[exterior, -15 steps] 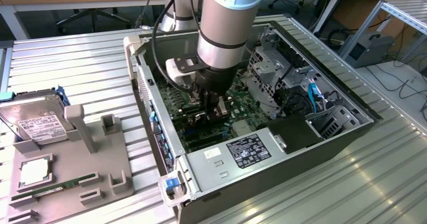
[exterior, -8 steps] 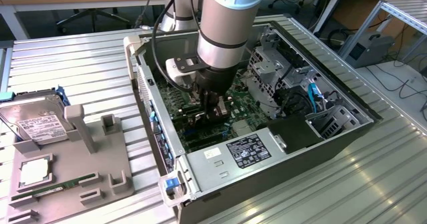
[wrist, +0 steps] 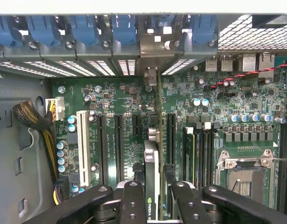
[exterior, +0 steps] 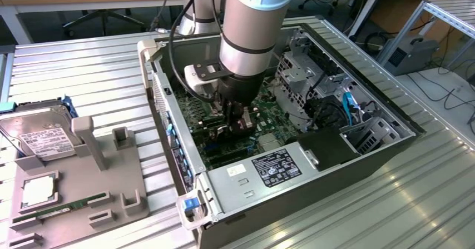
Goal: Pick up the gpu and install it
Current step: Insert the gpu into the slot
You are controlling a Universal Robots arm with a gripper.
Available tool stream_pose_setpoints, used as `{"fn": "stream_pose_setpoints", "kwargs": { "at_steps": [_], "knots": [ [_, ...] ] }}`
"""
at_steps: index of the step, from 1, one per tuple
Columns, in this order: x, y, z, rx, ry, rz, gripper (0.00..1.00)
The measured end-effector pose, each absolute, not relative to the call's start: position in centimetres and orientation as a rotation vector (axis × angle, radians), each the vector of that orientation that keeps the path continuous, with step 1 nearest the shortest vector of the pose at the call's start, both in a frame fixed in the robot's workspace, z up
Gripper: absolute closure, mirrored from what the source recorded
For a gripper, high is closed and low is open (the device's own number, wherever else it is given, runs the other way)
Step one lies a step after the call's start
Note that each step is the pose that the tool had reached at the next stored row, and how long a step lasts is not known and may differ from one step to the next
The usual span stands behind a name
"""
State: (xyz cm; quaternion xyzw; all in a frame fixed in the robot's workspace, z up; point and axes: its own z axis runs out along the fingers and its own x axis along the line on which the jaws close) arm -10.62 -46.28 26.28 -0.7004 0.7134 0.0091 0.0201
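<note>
While the grey robot arm reaches down into the open black-and-silver computer case, its gripper straddles the gpu, a thin flat black expansion card seen edge-on.

The card stands upright on the green motherboard among the long black expansion slots. Its silver metal bracket sits against the case's rear wall, beneath the row of blue plastic latches.

It cannot be told whether the gripper clamps the card or merely flanks it, and seating is unconfirmed.

Risks, as judged:
- Pressing down with the connector off the slot line could bend the card or scar the board.
- A bracket caught on the rear wall would leave the card tilted.
</note>
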Motion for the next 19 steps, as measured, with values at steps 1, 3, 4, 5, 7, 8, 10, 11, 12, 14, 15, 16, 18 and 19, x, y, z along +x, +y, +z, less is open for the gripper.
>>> {"fn": "stream_pose_setpoints", "kwargs": {
  "at_steps": [1,3,4,5,7,8,10,11,12,14,15,16,18,19],
  "knots": [
    [-10.67,-46.29,26.23,-2.173,2.213,0.028,0.74],
    [-10.71,-46.29,26.18,-2.173,2.213,0.028,0.74],
    [-10.72,-46.28,26.17,-2.173,2.213,0.028,0.74],
    [-10.72,-46.28,26.16,-2.172,2.213,0.028,0.74],
    [-10.72,-46.28,26.16,-2.172,2.213,0.028,0.74],
    [-10.74,-46.28,26.16,-2.172,2.213,0.028,0.74],
    [-10.79,-46.28,26.17,-2.172,2.213,0.028,0.74],
    [-10.81,-46.28,26.16,-2.172,2.213,0.028,0.74],
    [-10.85,-46.28,26.17,-2.172,2.213,0.028,0.74],
    [-10.9,-46.29,26.15,-2.173,2.213,0.028,0.74],
    [-10.93,-46.29,26.08,-2.172,2.212,0.028,0.74],
    [-10.95,-46.29,26.07,-2.172,2.213,0.027,0.74],
    [-10.95,-46.29,26.05,-2.172,2.212,0.027,0.74],
    [-10.95,-46.28,26.05,-2.172,2.212,0.027,0.74]
  ]
}}
